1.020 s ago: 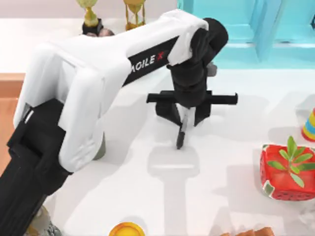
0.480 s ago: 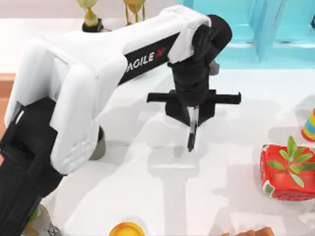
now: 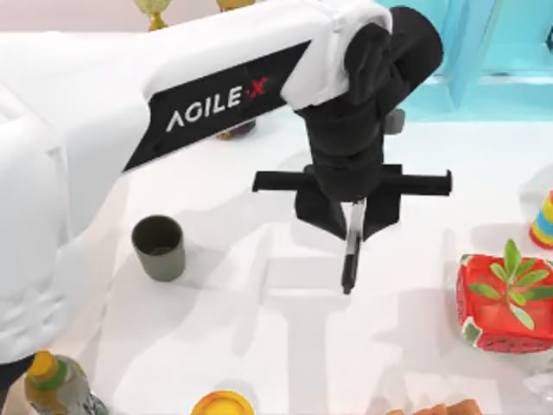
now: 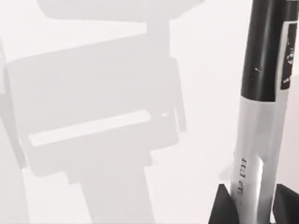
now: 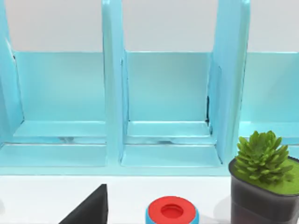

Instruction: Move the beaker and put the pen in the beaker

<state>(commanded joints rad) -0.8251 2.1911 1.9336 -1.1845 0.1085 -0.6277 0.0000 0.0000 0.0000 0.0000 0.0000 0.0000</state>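
The pen (image 3: 350, 252), black with a pale label band, hangs nearly upright above the middle of the table, with my left gripper (image 3: 353, 218) shut on its upper part. In the left wrist view the pen (image 4: 262, 116) runs away from the left gripper (image 4: 252, 210), its black fingers (image 4: 224, 208) pressed against the barrel. The beaker (image 3: 158, 247), a grey-olive cup with a dark inside, stands upright on the table well to the left of the pen. My right arm is parked facing the turquoise shelf (image 5: 163, 107); a dark wedge of its gripper (image 5: 88, 209) shows at the picture's edge.
A red pot with a green plant (image 3: 504, 298) stands at the right, a striped cone (image 3: 543, 221) behind it. A yellow-capped bottle (image 3: 47, 377) and a yellow disc (image 3: 222, 404) sit near the front. The turquoise shelf (image 3: 484, 52) fills the back right.
My left arm has swung to the right and risen toward the camera with the pen in its grip. The beaker, earlier mostly hidden under the arm, now stands in plain sight.
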